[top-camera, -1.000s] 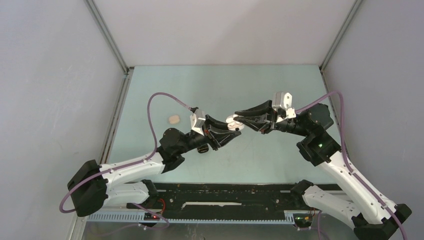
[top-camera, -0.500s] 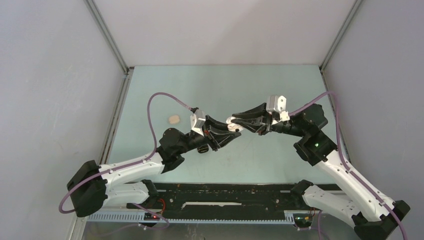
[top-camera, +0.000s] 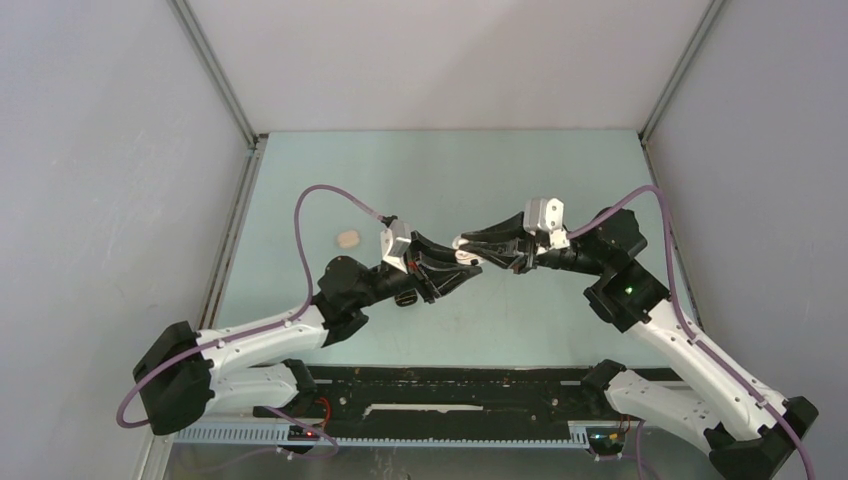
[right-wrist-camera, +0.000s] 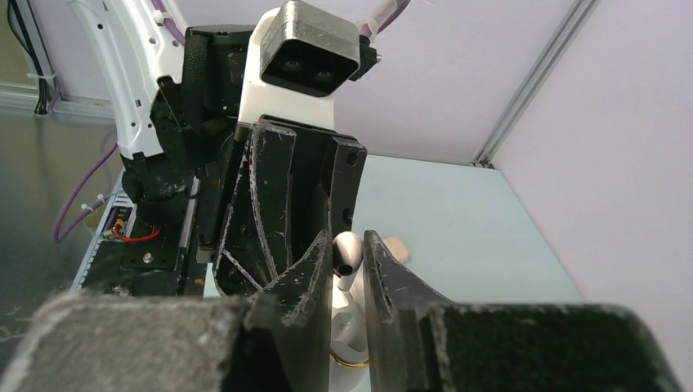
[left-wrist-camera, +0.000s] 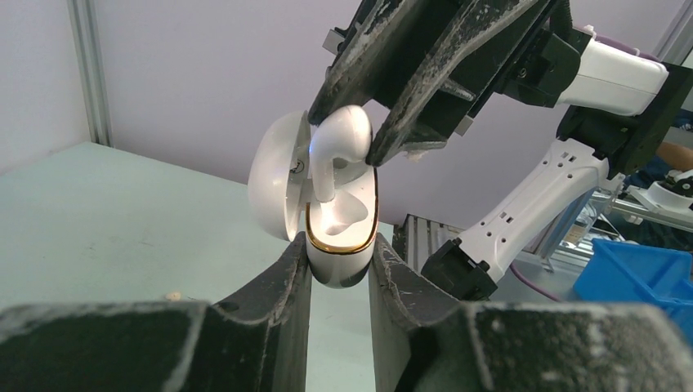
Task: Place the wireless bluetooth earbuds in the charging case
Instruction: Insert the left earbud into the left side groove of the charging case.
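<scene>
My left gripper [left-wrist-camera: 339, 255] is shut on the base of a white charging case [left-wrist-camera: 342, 241] with a gold rim, its lid [left-wrist-camera: 274, 180] open to the left. My right gripper [right-wrist-camera: 348, 250] is shut on a white stemmed earbud [right-wrist-camera: 347, 251]. In the left wrist view the earbud [left-wrist-camera: 339, 139] sits head-up over the case, its stem reaching down into the opening. In the top view both grippers meet mid-table, the left gripper [top-camera: 462, 268] under the right gripper [top-camera: 462, 244]. A small beige piece [top-camera: 347, 239] lies on the table to the left.
A dark object [top-camera: 405, 299] lies on the green table partly under the left arm. Grey walls close in the left, right and far sides. A black rail [top-camera: 450, 385] runs along the near edge. The beige piece also shows in the right wrist view [right-wrist-camera: 398, 246].
My right gripper has moved left and slightly down with the earbud, closing onto the open case. The left gripper has held the case almost still.
</scene>
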